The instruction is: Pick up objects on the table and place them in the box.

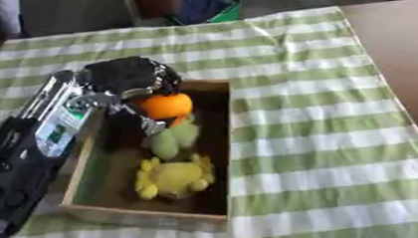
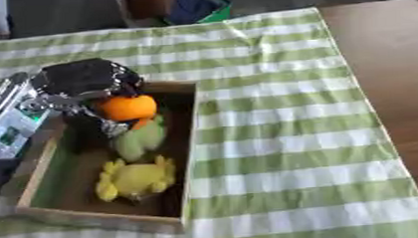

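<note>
My left hand (image 1: 128,76) hangs over the far end of the wooden box (image 1: 216,155), fingers curled round an orange ball-shaped fruit (image 1: 166,105). The fruit sits just above the box's inside. Below it in the box lies a pale green soft object (image 1: 171,140), and nearer the front a yellow soft toy (image 1: 174,178). My left forearm (image 1: 39,142) lies outside the box, to its left, and leaves the box's left wall in view. My right hand shows in neither view.
A green and white striped cloth (image 1: 317,137) covers the table. Bare brown tabletop (image 1: 402,49) shows at the right. A dark blue and green thing (image 1: 207,6) stands beyond the far edge.
</note>
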